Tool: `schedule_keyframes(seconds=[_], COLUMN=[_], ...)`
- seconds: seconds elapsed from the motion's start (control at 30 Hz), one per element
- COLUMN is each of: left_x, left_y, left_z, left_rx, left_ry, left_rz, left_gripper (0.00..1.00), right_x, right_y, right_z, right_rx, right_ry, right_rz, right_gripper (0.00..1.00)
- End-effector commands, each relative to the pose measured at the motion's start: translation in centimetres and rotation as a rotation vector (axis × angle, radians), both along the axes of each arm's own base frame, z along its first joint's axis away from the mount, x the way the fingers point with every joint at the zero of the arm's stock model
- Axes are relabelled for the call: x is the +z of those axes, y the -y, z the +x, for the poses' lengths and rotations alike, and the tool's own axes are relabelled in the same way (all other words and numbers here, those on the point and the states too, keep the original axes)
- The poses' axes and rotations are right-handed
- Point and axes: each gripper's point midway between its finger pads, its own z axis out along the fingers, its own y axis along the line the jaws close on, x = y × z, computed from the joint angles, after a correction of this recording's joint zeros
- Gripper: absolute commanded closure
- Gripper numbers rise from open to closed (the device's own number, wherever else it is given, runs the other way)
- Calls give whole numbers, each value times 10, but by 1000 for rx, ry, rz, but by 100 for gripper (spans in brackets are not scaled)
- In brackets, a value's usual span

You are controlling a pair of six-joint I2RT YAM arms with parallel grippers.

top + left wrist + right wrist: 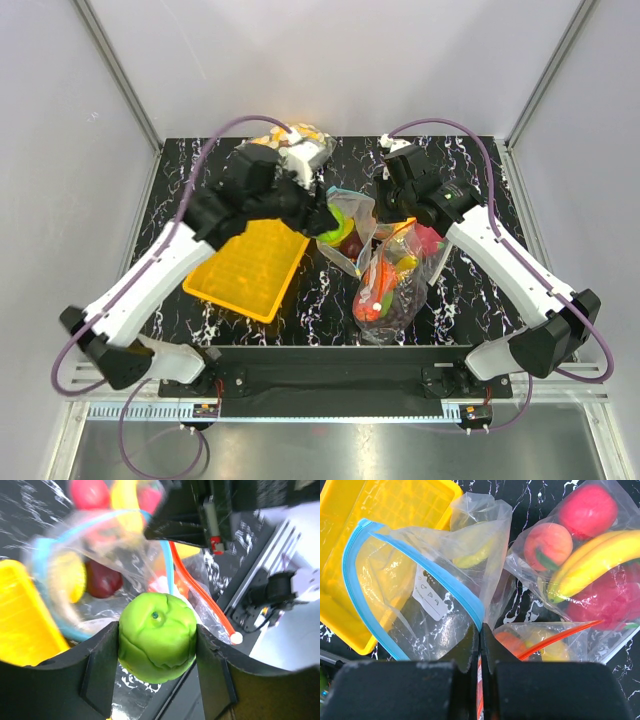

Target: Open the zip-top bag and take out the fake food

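Centre of the overhead frame: the zip-top bag is open, its blue mouth pinched in the closed right gripper, the left gripper clamps a green ball at the mouth, and a dark red fruit and yellow-green piece appear to be inside.

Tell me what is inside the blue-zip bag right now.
Inside the zip-top bag, a dark red fruit and a yellow-green piece show through the plastic. The green ball is outside it. Crumpled plastic hides the bag's far corner.
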Motion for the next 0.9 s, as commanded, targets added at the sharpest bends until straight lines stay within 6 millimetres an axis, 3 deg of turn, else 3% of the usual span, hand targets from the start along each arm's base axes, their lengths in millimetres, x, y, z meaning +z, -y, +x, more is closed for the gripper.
schedule_keyframes(seconds=[0.0,0.1,0.17,0.3,0.47,0.53,0.57,0.7,0.87], left_x=[72,99,91,48,-25,-40,-61,-87,-131], left_y=[-39,-82,-105,-136,-140,-136,-135,-124,-111], left_z=[-2,14,29,68,121,140,151,186,211], left_rx=[75,201,289,447,530,533,534,546,529], left_ry=[99,188,223,178,107,114,87,80,-1], left_rz=[-127,-121,-54,55,142,153,186,198,238], left_gripper=[67,66,66,62,63,65,65,66,66], right_x=[15,15,15,16,18,18,20,19,20], right_y=[2,3,1,0,1,0,0,2,-1], right_z=[5,5,5,6,5,4,4,4,5], right_rx=[-4,-2,2,3,0,2,3,-1,4], right_ry=[54,52,51,50,56,53,58,57,55], right_rz=[22,19,20,28,30,32,35,31,38], right_gripper=[100,100,100,100,100,100,100,100,100])
